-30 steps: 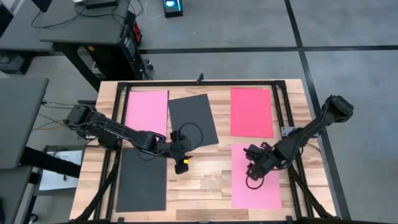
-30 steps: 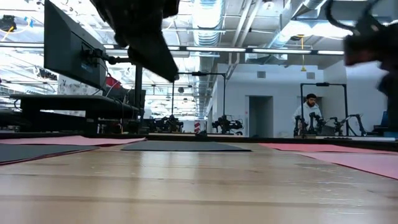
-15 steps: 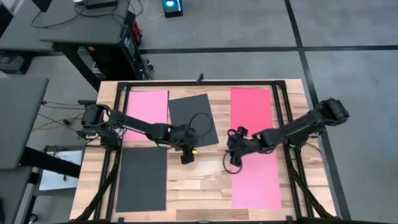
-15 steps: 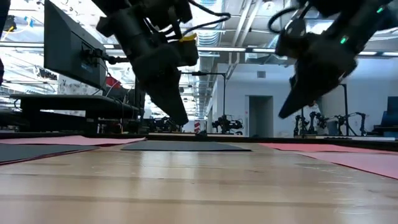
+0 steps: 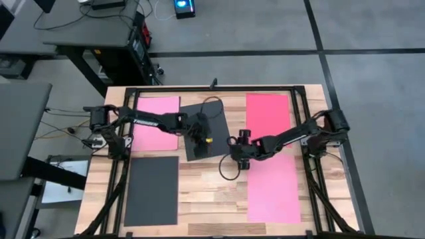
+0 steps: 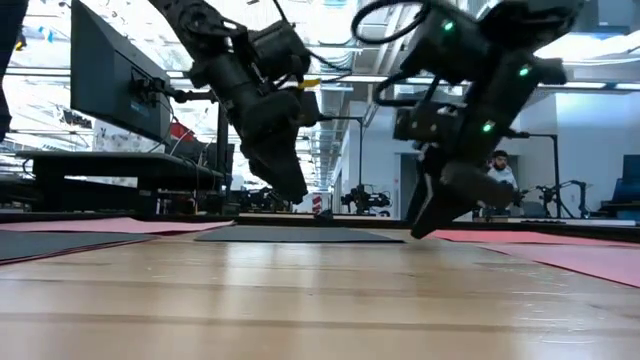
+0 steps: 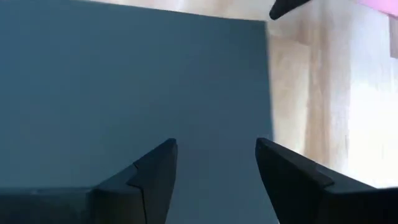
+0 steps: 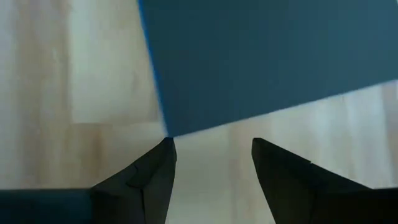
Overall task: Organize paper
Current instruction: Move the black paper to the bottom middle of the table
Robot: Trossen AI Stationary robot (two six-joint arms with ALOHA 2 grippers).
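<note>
Five sheets of paper lie flat on the wooden table: a pink sheet (image 5: 157, 122) at the far left, a dark grey sheet (image 5: 211, 114) askew in the middle, a red sheet (image 5: 268, 118) at the far right, a pink sheet (image 5: 273, 192) at the near right and a dark sheet (image 5: 151, 191) at the near left. My left gripper (image 5: 201, 137) hangs open above the middle dark sheet (image 7: 124, 81). My right gripper (image 5: 234, 154) is open, low over that sheet's near right corner (image 8: 169, 132). Both grippers (image 6: 293, 190) (image 6: 420, 228) point steeply down.
A black metal frame (image 5: 212, 89) runs around the table's far edge and down both sides. Bare wood (image 5: 212, 192) lies between the near dark sheet and the near pink sheet. A person (image 6: 497, 180) stands far off in the room behind.
My left gripper has moved from the bare middle of the table toward the far edge, over the middle dark sheet, and come down. My right gripper has swung from the near right pink sheet toward the table's left and come down by the dark sheet's corner. The sheets have stayed put.
</note>
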